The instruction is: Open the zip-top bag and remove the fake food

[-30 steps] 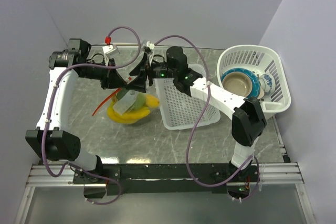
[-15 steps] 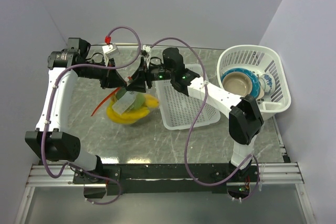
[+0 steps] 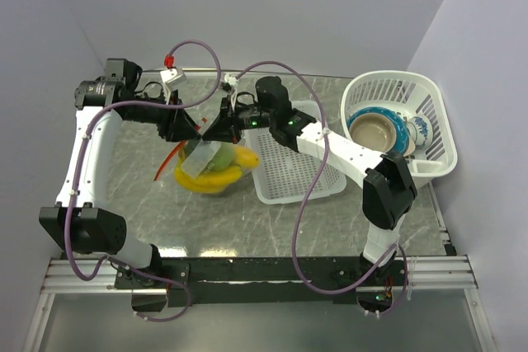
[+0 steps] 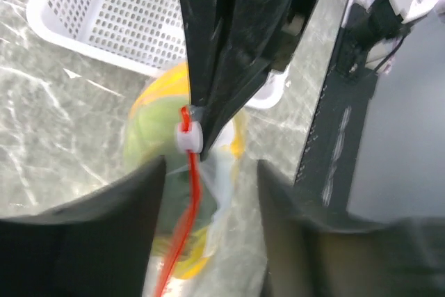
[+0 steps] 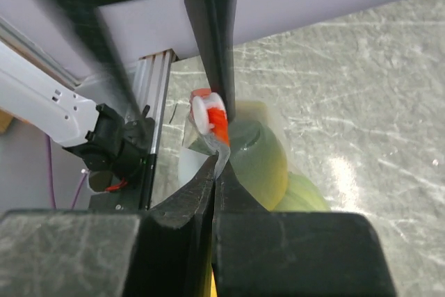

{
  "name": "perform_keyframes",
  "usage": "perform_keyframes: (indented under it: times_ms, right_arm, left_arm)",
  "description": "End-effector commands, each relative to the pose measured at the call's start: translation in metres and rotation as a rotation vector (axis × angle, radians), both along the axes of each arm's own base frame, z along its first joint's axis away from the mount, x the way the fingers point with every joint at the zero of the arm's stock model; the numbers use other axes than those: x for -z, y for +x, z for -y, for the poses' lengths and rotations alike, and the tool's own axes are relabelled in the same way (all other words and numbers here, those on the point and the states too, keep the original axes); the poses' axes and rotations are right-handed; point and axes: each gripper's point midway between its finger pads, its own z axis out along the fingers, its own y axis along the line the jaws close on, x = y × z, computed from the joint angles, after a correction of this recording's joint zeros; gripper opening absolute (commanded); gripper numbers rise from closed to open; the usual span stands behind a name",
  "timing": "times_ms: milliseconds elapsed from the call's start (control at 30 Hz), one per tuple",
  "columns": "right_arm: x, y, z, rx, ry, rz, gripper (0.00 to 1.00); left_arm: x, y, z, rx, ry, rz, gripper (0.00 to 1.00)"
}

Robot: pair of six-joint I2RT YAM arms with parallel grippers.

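Just changed: right gripper (image 5: pixel 215 165) has closed on the bag's mouth beside the left gripper (image 4: pixel 208 168); unzipping looks underway, food (image 3: pixel 210 183) not out.
Left gripper: fingers spread beside the orange-red strip (image 4: pixel 191 193).
Bag: thin, clear film slumped below both grippers, glossy rounded food inside.
Right gripper: pinching the bag's mouth near the white slider (image 4: pixel 186 137).

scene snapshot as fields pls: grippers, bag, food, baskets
zip-top bag: hangs below both grippers
left gripper: fingers apart, zip strip running between them
right gripper: shut on bag mouth, beside slider
fake food: inside bag, yellow and green pieces visible
flat basket: right of bag
round basket: far right, holds tan bowl and blue bowl
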Motion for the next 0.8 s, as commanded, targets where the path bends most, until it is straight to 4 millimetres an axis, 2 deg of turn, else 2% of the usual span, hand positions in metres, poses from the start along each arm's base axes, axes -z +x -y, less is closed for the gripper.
perform_keyframes:
  times_ms: [0, 67, 133, 267, 400, 500, 767]
  right_arm:
    - [-0.034, -0.001, 0.012, 0.030, 0.049, 0.078, 0.00]
    - [-0.034, -0.002, 0.012, 0.024, 0.045, 0.075, 0.00]
    - [-0.034, -0.003, 0.013, 0.022, 0.044, 0.075, 0.00]
    - [-0.038, -0.006, 0.014, 0.014, 0.048, 0.083, 0.00]
    - [-0.038, -0.008, 0.015, 0.006, 0.047, 0.081, 0.00]
    - [-0.039, -0.009, 0.016, 0.006, 0.048, 0.088, 0.00]
    - [-0.040, -0.009, 0.015, -0.001, 0.053, 0.082, 0.00]
  left_arm:
    - [-0.039, -0.007, 0.011, 0.003, -0.101, 0.085, 0.75]
    - [-0.050, -0.003, 0.013, -0.001, -0.126, 0.139, 0.85]
    - [-0.055, -0.004, 0.015, -0.004, -0.152, 0.133, 0.86]
    - [-0.052, 0.005, 0.017, -0.008, -0.170, 0.122, 0.86]
    - [-0.036, 0.021, 0.016, -0.028, -0.163, 0.122, 0.84]
    - [-0.024, 0.024, 0.016, -0.021, -0.157, 0.087, 0.83]
    - [-0.024, 0.029, 0.018, 0.000, -0.178, 0.064, 0.73]
